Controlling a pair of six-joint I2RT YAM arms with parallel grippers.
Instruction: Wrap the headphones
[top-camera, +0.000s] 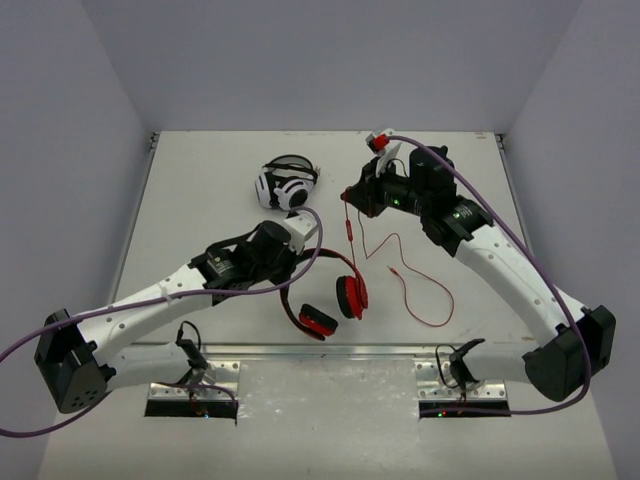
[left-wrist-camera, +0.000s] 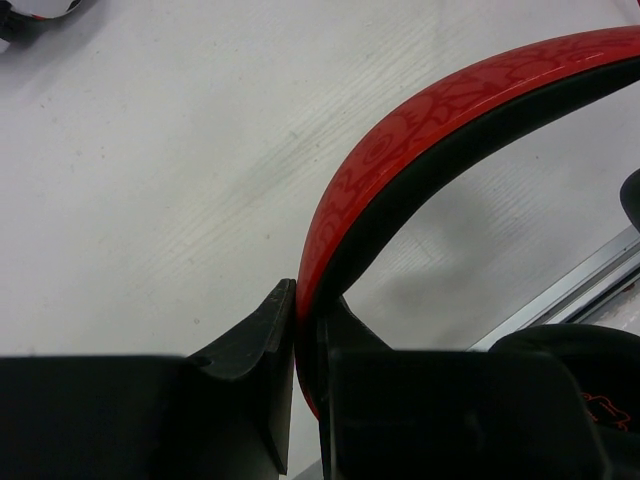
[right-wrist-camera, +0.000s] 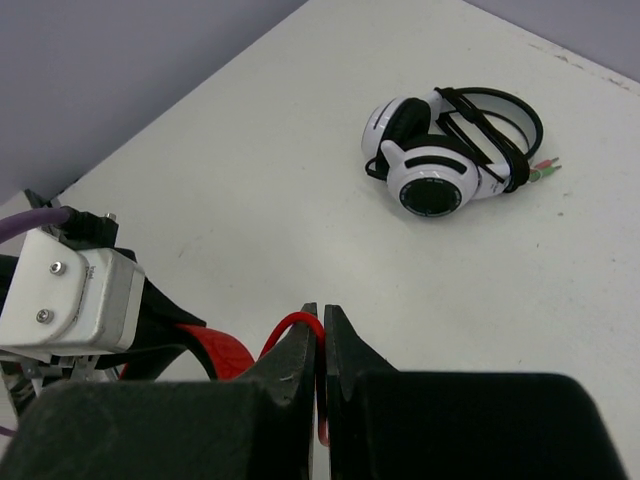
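- Headphones (top-camera: 350, 295): at 6 o'clock of worktop (top-camera: 200, 200) centre. The band (left-wrist-camera: 420, 110) looks stiff and glossy, likely slippery. Left tool (left-wrist-camera: 305, 320) is clamped on the band.
- Cable (top-camera: 349, 228): thin and limp, likely to snag. Right tool (right-wrist-camera: 318, 325) is pinched on it at 1 o'clock of the headphones.

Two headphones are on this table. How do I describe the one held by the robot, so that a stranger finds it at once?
On the white table, look near the front edge, in the middle. The headphones there are red and black, their headband pinched in the left gripper, a thin red cable trailing right. The other pair, farther back, is white and black.
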